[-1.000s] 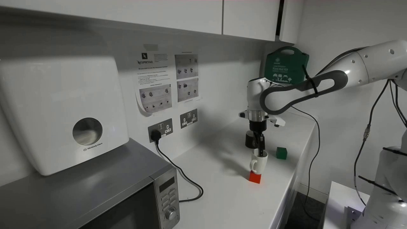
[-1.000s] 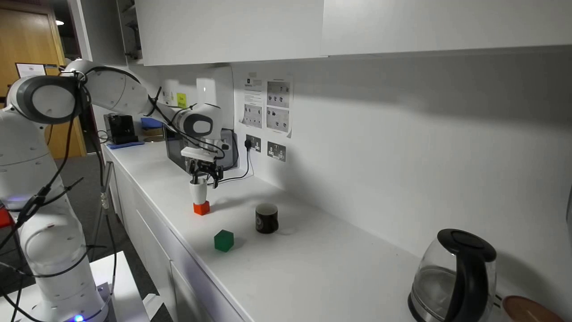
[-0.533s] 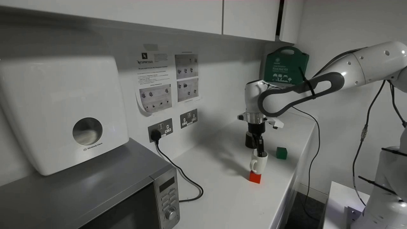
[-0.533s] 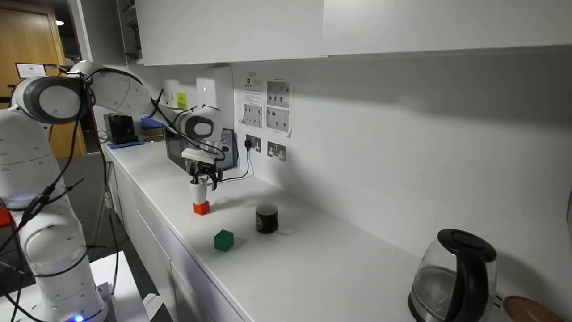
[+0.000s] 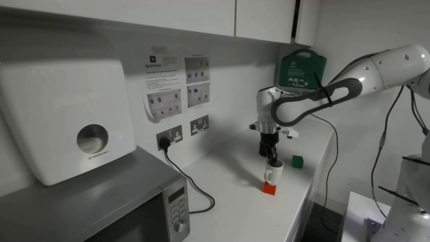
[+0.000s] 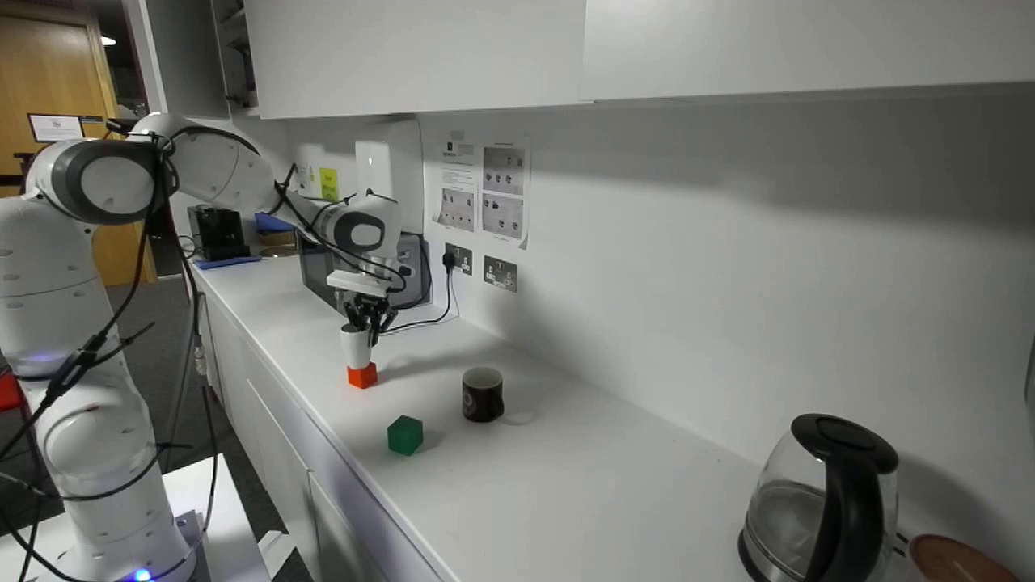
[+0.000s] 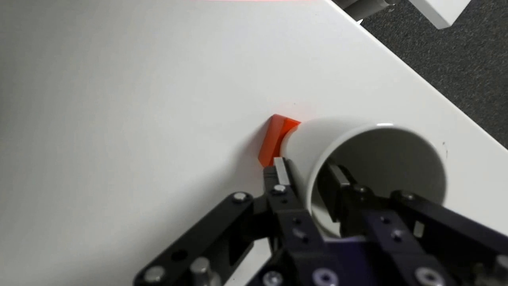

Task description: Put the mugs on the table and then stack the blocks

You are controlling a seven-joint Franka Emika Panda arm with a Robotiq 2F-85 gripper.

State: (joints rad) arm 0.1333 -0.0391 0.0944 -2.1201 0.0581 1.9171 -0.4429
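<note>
Now that the gripper (image 7: pixel 307 174) has drawn in, one finger (image 7: pixel 337 190) inside the white mug (image 5: pixel 274 174) and one outside, mug and red block (image 5: pixel 269 189) beneath have budged together! Clamped on the wall yet? I can't tell. Looks like the grasp to lift it off the block onto the table (image 6: pixel 614 493). Inside, only that finger shows. Off to the gripper's side stands the dark mug (image 6: pixel 483 402), contents unclear.

- White table (image 6: pixel 590 493) — long, smooth, plain
- On it, the red block (image 6: pixel 362 376)
- Dark mug (image 6: pixel 483 401) — upright
- Green block (image 6: pixel 405 436), near the dark mug
- Grey microwave (image 5: pixel 178 208)
- Black-handled kettle (image 6: pixel 845 509), well apart from both blocks
</note>
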